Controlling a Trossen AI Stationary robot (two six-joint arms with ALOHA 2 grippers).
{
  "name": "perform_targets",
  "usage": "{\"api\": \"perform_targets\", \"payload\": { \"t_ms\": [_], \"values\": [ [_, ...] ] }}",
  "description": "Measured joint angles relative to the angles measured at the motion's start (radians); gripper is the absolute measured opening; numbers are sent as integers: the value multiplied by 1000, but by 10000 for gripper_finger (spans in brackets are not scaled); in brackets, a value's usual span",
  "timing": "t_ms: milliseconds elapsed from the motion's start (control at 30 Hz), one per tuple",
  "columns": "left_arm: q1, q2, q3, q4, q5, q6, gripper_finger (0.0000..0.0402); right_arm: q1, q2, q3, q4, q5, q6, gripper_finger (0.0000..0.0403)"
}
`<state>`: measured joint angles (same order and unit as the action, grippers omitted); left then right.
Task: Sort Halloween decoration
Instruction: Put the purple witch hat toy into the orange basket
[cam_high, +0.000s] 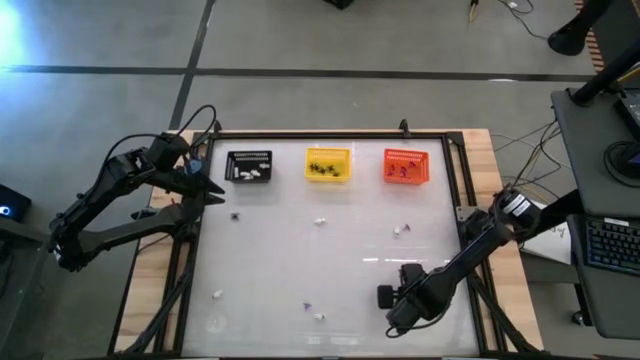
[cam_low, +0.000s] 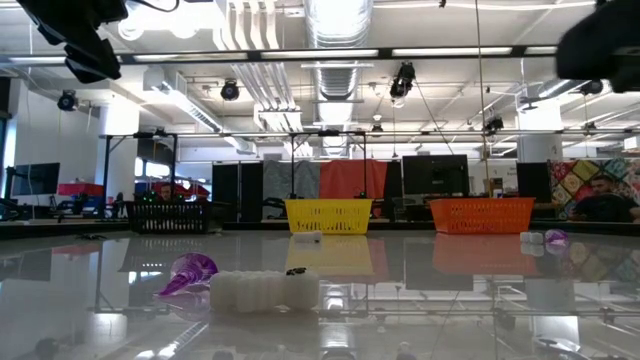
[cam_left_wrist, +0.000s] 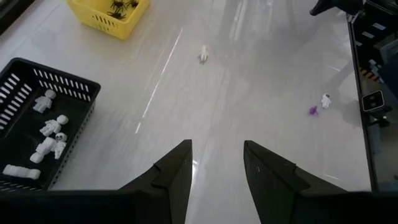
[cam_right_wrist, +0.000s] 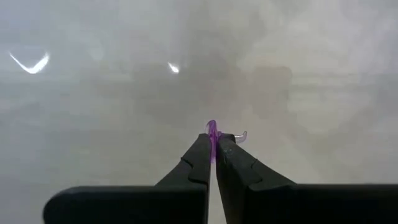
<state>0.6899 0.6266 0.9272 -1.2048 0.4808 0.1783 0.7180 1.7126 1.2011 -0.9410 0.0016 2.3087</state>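
- The left gripper (cam_left_wrist: 214, 163) hangs with its dark fingers spread, its arm folded at the table's left edge.
- The right gripper (cam_right_wrist: 214, 144) is pinched tight, its arm stretched low from the right.

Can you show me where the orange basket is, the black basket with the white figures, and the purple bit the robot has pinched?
Orange basket (cam_high: 406, 166): high view, on its rim.
Black basket (cam_left_wrist: 69, 89): left wrist view, on its slatted wall.
Purple bit (cam_right_wrist: 212, 132): right wrist view, on the tip showing between the shut fingers.
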Motion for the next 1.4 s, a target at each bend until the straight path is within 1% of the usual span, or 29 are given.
{"api": "perform_targets", "payload": {
  "t_ms": [233, 333, 467, 533, 700, 900, 1100, 1267, 1400],
  "values": [
    [0, 1, 0, 41, -2, 23, 127, -67, -41, 4, -66, 127, -49, 8],
    [0, 1, 0, 64, -3, 27, 127, -105, -73, 2, -99, 177, -99, 8],
    [0, 10, 0, 79, -5, 27, 127, -161, -128, -9, -152, 189, -180, 8],
    [0, 17, 0, 79, -29, 27, 127, -192, -156, -17, -180, 206, -217, 8],
    [0, 28, 0, 82, -147, 20, 127, -292, -247, -47, -220, 265, -357, 9],
    [0, 34, 0, 106, -159, -3, 127, -470, -376, -109, -232, 327, -602, 9],
    [0, 50, 0, 129, -159, -40, 127, -689, -494, -182, -223, 335, -845, 9],
    [0, 70, 0, 145, -161, -80, 127, -866, -545, -212, -165, 335, -1054, 9],
    [0, 89, 0, 164, -161, -114, 127, -993, -545, -224, -98, 332, -1215, 9]
  ]
}}
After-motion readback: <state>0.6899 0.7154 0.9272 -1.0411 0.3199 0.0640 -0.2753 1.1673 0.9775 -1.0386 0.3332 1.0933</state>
